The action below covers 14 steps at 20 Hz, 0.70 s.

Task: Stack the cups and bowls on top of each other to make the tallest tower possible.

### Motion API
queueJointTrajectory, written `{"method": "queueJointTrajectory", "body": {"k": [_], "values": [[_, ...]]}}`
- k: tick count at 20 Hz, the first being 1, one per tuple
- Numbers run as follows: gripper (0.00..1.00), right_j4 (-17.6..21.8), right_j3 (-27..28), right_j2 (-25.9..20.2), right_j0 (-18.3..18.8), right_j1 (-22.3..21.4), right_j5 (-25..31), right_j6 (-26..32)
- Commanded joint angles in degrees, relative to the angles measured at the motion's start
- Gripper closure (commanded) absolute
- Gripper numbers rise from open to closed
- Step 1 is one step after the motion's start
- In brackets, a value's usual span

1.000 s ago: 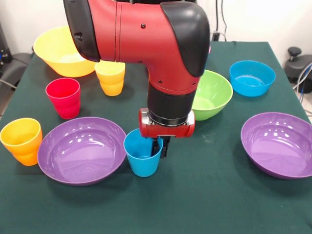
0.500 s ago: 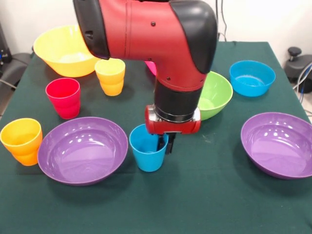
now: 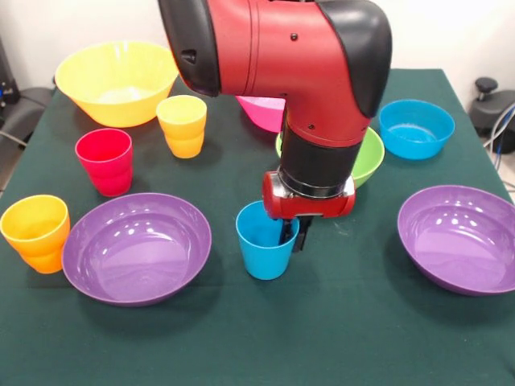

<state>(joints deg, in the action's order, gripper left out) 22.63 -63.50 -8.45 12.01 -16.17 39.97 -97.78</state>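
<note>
Front view, the only 1 marked now: red and black arm (image 3: 314, 72) coming down from the top, hiding much of the table's middle. Gripper (image 3: 291, 233) clenched on the rim of the blue cup (image 3: 265, 251), 1 finger inside the cup and 1 outside its right wall. Blue cup upright, mouth up, near the middle of the green table (image 3: 354, 330), between the 2 purple bowls; whether lifted off the cloth or resting on it, cannot tell.

Left purple bowl (image 3: 137, 248) just beside the blue cup, apart from it. Right purple bowl (image 3: 459, 238) well apart, cut by the picture's right edge. Orange cup (image 3: 36, 233) at the far left, just beside the left purple bowl. Red cup (image 3: 105, 161) behind that bowl, upright. Yellow cup (image 3: 182, 126) further back, near the large yellow bowl (image 3: 113, 83) at the back left corner. Pink bowl (image 3: 261, 112) mostly hidden behind the arm, only a lower edge showing. Lime green bowl (image 3: 368, 161) also half hidden behind the arm's wrist. Small blue bowl (image 3: 416, 129) at the back right, apart from the green 1.

Nothing stacked on anything. No readable writing, brand or label on arm, cups or bowls.
</note>
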Motion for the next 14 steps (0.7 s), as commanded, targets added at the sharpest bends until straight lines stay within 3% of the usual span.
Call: {"method": "queueJointTrajectory", "body": {"k": [1, 14], "values": [[1.0, 0.53, -4.33, -0.82, -1.36, 2.65, -3.2, -5.38], [1.0, -0.78, -7.49, -0.98, -0.22, 2.2, -5.1, -5.17]]}}
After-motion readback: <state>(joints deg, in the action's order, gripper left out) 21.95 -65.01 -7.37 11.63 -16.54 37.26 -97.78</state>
